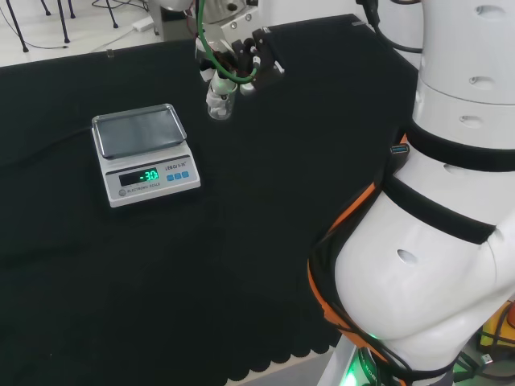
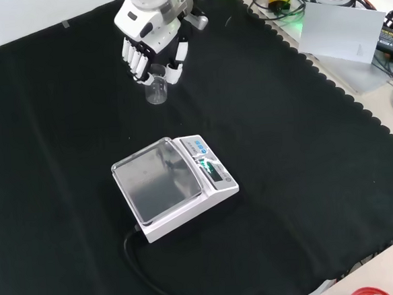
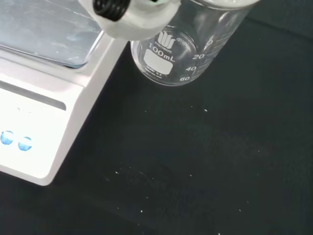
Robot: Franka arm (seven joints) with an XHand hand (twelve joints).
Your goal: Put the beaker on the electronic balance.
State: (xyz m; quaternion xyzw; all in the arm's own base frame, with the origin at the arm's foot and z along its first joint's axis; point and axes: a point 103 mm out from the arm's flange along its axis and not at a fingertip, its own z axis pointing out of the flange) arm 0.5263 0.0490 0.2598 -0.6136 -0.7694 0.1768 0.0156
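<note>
One clear beaker [image 2: 155, 91] hangs from the hand [image 2: 150, 46], whose fingers curl round its rim, leaving the base free to set down flat. In the front view it is held above the cloth [image 2: 307, 180], farther off than the balance [image 2: 174, 185], whose steel pan [image 2: 157, 179] lies bare.

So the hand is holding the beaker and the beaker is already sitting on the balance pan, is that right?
Not quite. The hand is holding the beaker, but the beaker is not on the balance: the front view shows it straight behind the balance, and the pan bare.
</note>
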